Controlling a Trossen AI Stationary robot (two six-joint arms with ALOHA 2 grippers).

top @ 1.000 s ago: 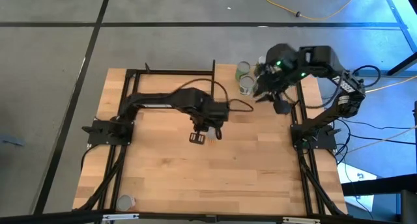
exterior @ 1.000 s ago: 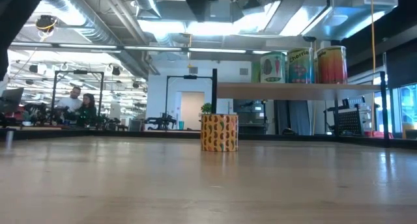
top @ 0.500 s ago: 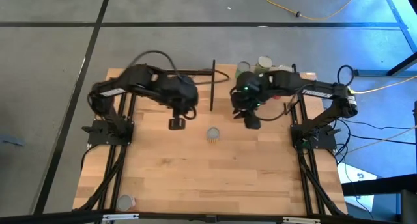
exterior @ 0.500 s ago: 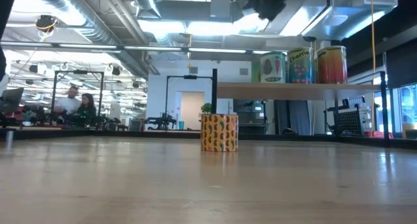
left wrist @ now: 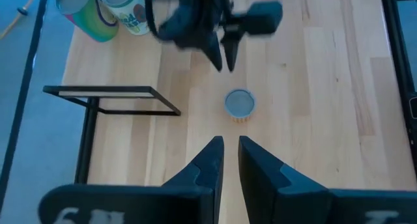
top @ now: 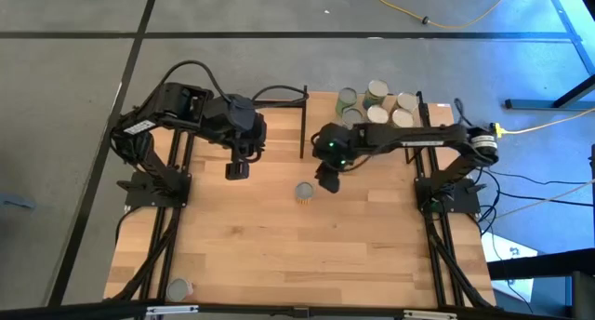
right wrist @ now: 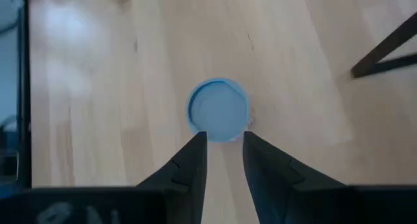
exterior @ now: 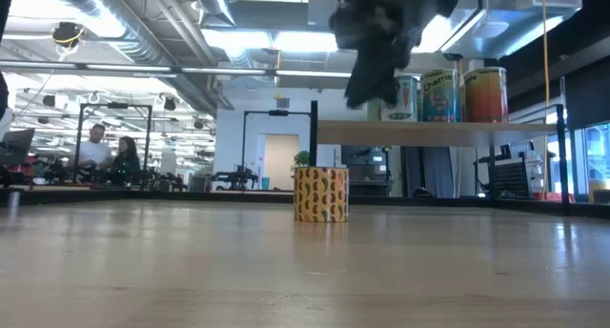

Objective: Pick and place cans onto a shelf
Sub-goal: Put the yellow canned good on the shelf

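One can (top: 304, 192) with a pale blue-grey lid and a yellow-orange label (exterior: 321, 194) stands upright on its base on the tabletop. My right gripper (right wrist: 223, 142) hangs open with a narrow gap, above the can and a little toward the shelf side, its fingers slanting down at the lid (right wrist: 218, 110). My left gripper (left wrist: 230, 146), also narrowly open and empty, is raised toward the table's left (top: 236, 171). Several cans (top: 376, 104) stand on the shelf (exterior: 429, 132) at the far right.
A black post (top: 304, 125) of the shelf frame rises just beyond the can. Another can (top: 177, 288) stands at the table's near left corner. Bare wood (top: 307, 255) stretches along the near half. People (exterior: 110, 149) sit in the room behind.
My left gripper has risen from above the can and drawn back toward the table's far left. My right gripper has come down from beside the shelf toward the can, rolling its wrist as it went. The can has stayed standing where it was.
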